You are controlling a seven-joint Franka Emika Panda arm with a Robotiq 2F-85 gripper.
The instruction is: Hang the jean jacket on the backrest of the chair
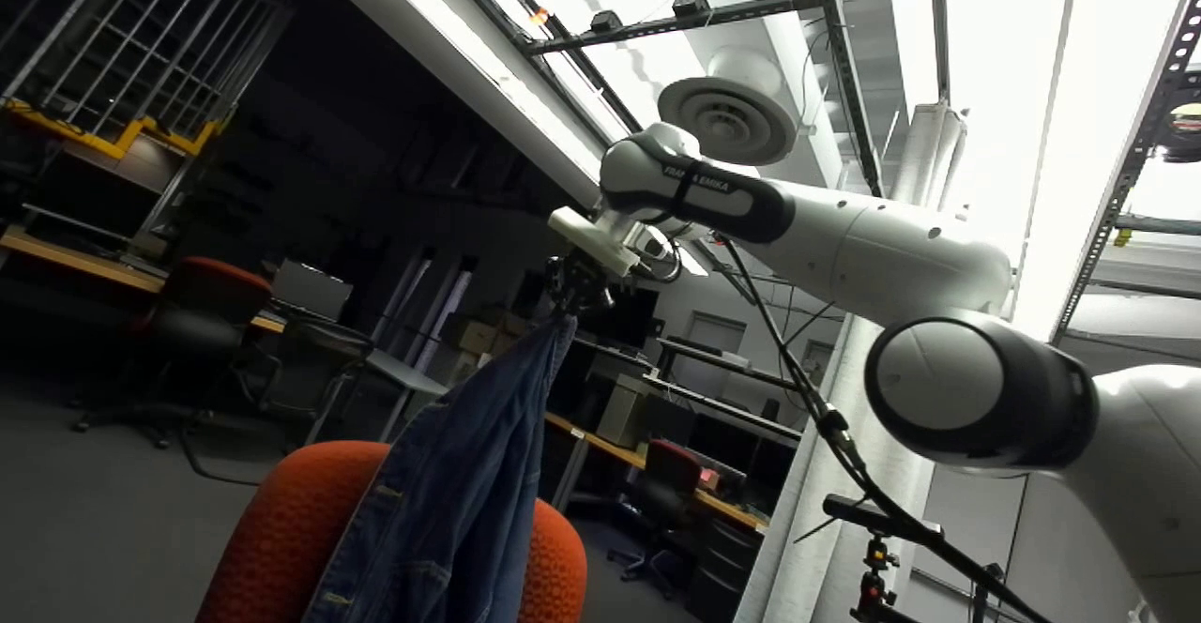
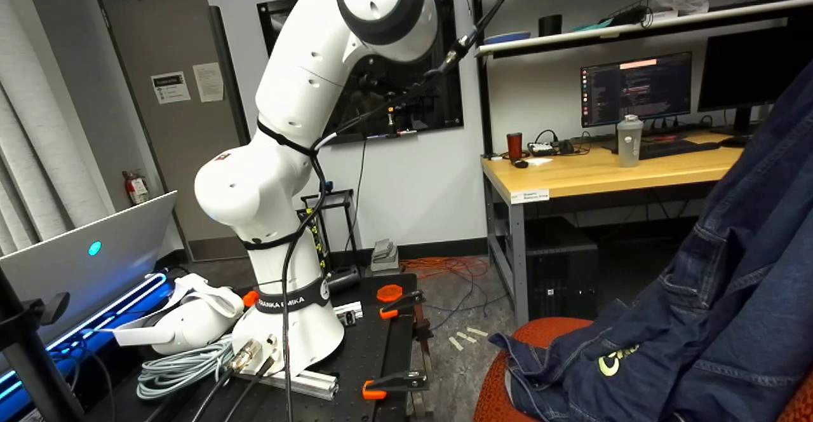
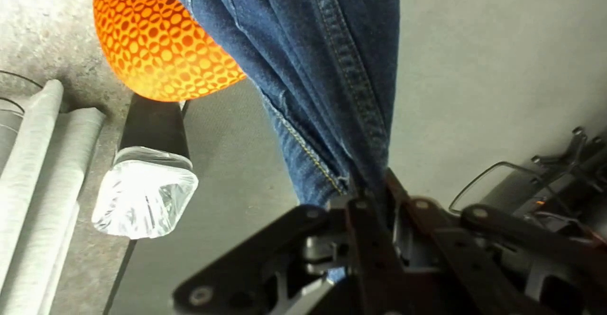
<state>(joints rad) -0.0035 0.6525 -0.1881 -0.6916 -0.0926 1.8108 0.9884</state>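
Jacket (image 1: 464, 487) of blue jean cloth hangs down from the gripper (image 1: 572, 308), which pinches one end tight, above the top edge of the orange backrest (image 1: 291, 520). Orange shows on both sides. In an exterior view, the jacket's low part lies on the chair (image 2: 498, 396).

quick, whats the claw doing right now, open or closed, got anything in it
Claw: closed, holding the jean jacket by a bunched-up end.
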